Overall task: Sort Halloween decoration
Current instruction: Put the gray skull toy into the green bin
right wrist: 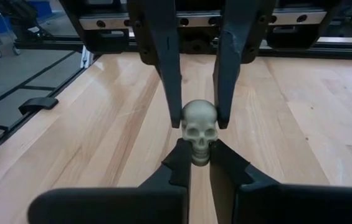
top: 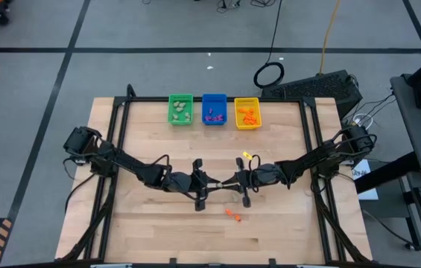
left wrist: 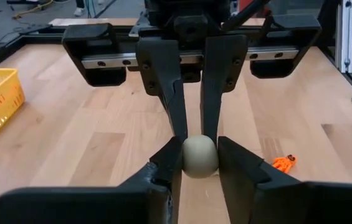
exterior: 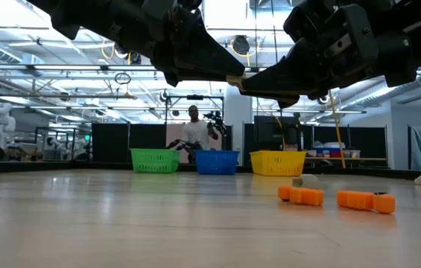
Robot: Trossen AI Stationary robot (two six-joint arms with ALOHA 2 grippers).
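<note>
Meeting at centre frame in the high view, the left hand (left wrist: 199, 163) and right hand (right wrist: 199, 167) both pinch one small pale greenish-beige plastic skull (right wrist: 199, 129) above the pale wooden counter (top: 150, 231). Only the right wrist view shows its moulded face; the left wrist view shows its smooth rounded back. Two knobbly orange trinkets (exterior: 300, 195) lie at lower right in the low view.
</note>
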